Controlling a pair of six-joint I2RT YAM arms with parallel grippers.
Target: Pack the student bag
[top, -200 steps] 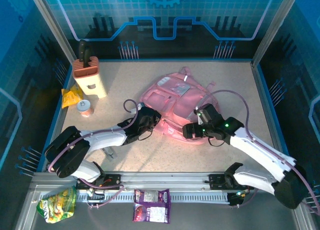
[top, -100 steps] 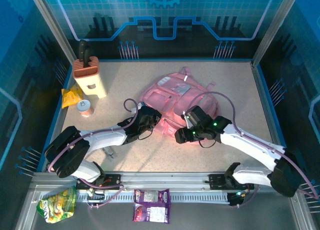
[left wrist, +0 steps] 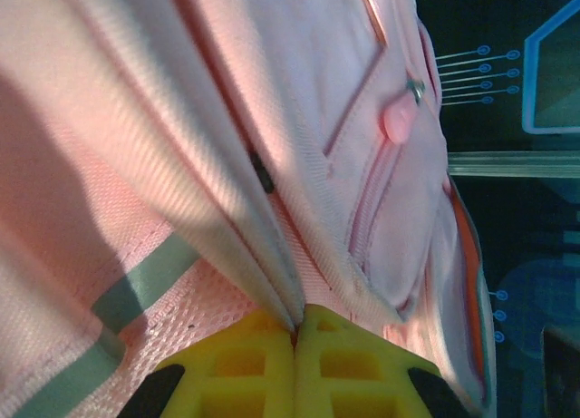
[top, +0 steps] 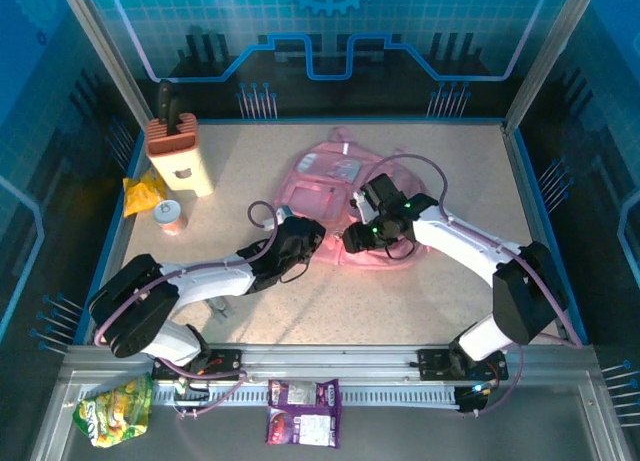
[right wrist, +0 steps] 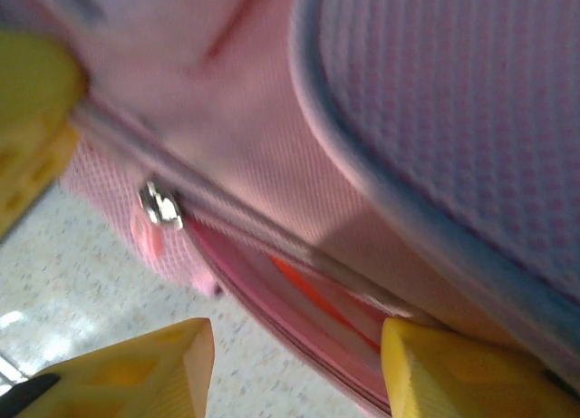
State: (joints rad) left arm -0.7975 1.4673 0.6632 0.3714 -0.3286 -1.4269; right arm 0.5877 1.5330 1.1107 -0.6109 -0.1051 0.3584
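The pink student bag (top: 340,176) lies at the middle of the table, bunched up toward the back. My left gripper (top: 308,239) is at its near left edge, its yellow fingers shut on a pale fold of the bag's fabric (left wrist: 272,282); the left gripper (left wrist: 296,320) pinches that fold tightly. My right gripper (top: 353,238) is at the bag's near edge, just right of the left one. In the right wrist view the right gripper (right wrist: 294,345) stands open, with the bag's zip opening (right wrist: 299,291) between its fingers. A silver zip slider (right wrist: 159,205) sits to the left there.
A knife block (top: 180,157), a yellow packet (top: 144,193) and a small jar (top: 172,217) stand at the far left. A green snack bag (top: 115,409) and a purple packet (top: 303,411) lie on the front rail. Blue walls ring the table.
My right arm swung left and forward onto the bag's near edge, and its jaws narrowed. The bag shifted and bunched toward the back. The left gripper kept its hold.
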